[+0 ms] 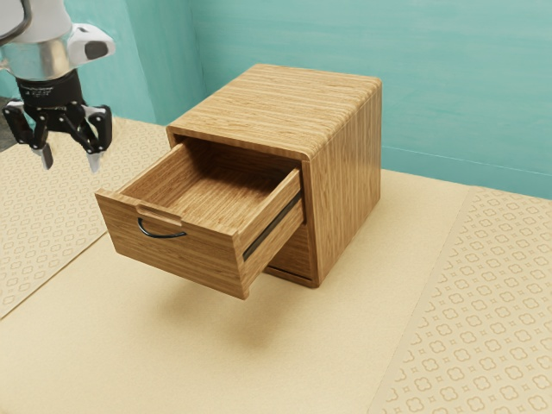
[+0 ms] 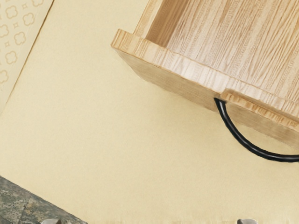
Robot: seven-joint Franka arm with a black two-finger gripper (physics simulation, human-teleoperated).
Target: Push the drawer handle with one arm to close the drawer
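The open hand stands near the drawer, pointing downward and spread apart.

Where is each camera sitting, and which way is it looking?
Exterior view: it sits beside the arm, up high, looking down at the wooden cabinet. The arm's end and its open hand show at the upper left.
Wrist view: it rides on the hand, looking down past the drawer's front edge. Two fingertips peek in at the lower edge.
Both share the open drawer and its black handle.
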